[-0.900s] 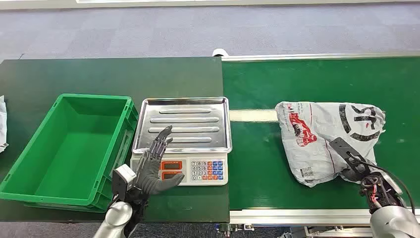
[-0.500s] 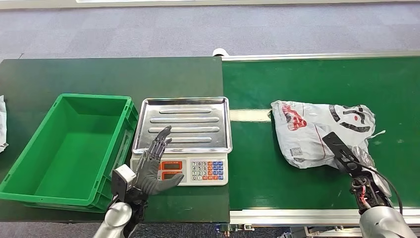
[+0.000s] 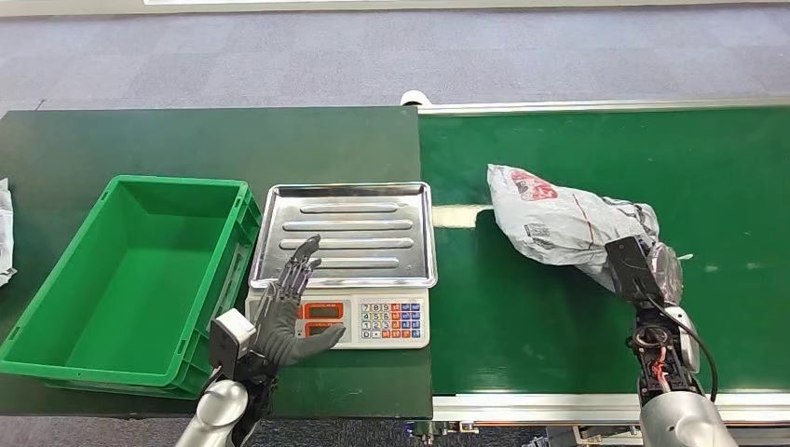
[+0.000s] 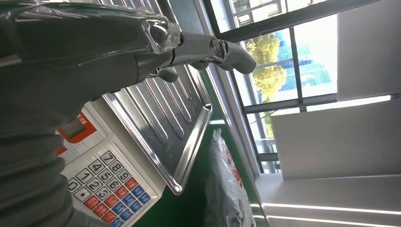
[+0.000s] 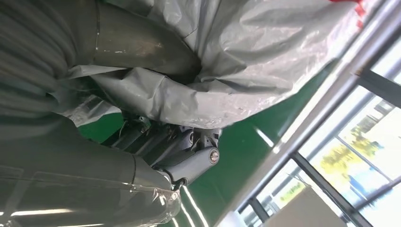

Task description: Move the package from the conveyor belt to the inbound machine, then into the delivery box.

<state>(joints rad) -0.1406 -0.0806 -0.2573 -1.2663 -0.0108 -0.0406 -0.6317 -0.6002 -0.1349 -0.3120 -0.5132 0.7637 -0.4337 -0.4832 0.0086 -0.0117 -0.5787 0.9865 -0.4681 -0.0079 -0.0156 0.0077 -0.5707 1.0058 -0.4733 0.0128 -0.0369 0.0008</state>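
The package [image 3: 559,223] is a grey plastic mailer bag with red print, raised above the green conveyor belt [image 3: 578,149] and tilted toward the scale. My right hand [image 3: 638,270] grips its near right end; in the right wrist view the bag [image 5: 246,52] is bunched between thumb and fingers [image 5: 189,161]. The inbound machine is a scale with a steel tray [image 3: 347,233] and a keypad [image 3: 391,321]. My left hand [image 3: 289,312] hovers open over the scale's front left corner, fingers spread. The green delivery box [image 3: 130,279] stands left of the scale. From the left wrist view, the bag [image 4: 224,189] shows beyond the tray [image 4: 165,118].
The scale and the box sit on a dark green table [image 3: 186,140] that butts against the belt. A white bag edge [image 3: 5,233] lies at the far left. The belt's metal rail [image 3: 559,405] runs along the near side. Grey carpet lies beyond.
My right hand has lifted the package off the belt and carried it left toward the scale; the bag has bunched up and tilted. The left hand has stayed put.
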